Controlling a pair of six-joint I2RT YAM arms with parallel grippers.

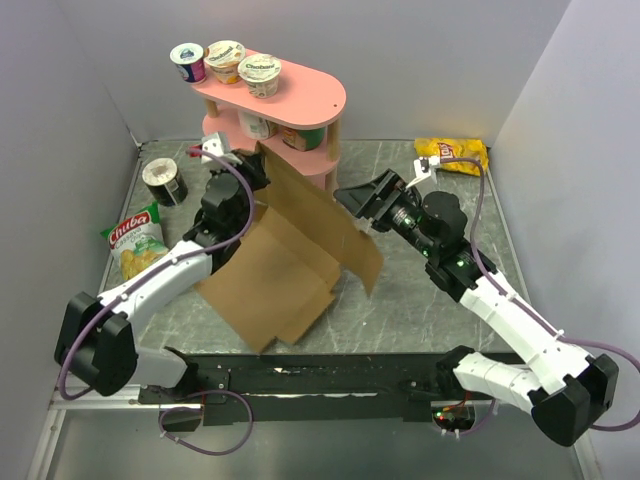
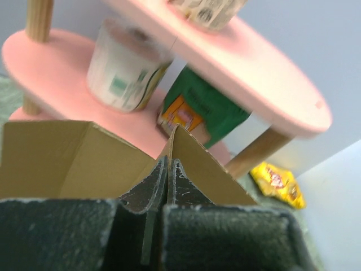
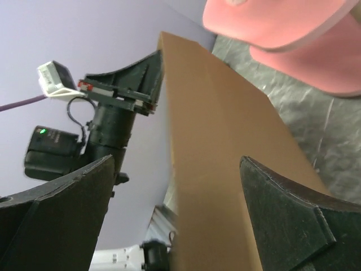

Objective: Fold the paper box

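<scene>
at centre of the top view: paper box point(image 1: 285, 270), brown die-cut sheet, lower part lying on the surface point(image 1: 430, 300), one long panel raised on edge toward the upper middle of the frame. left tool point(image 1: 250, 168) pressed together on that panel's upper corner, apparently to hold it upright along its crease. right tool point(image 1: 358, 200) apart, straddling the panel's far edge, gripping nothing. surface grey, marbled. pink shelf point(image 1: 290, 95) behind, at upper centre. pale walls on three sides.
</scene>
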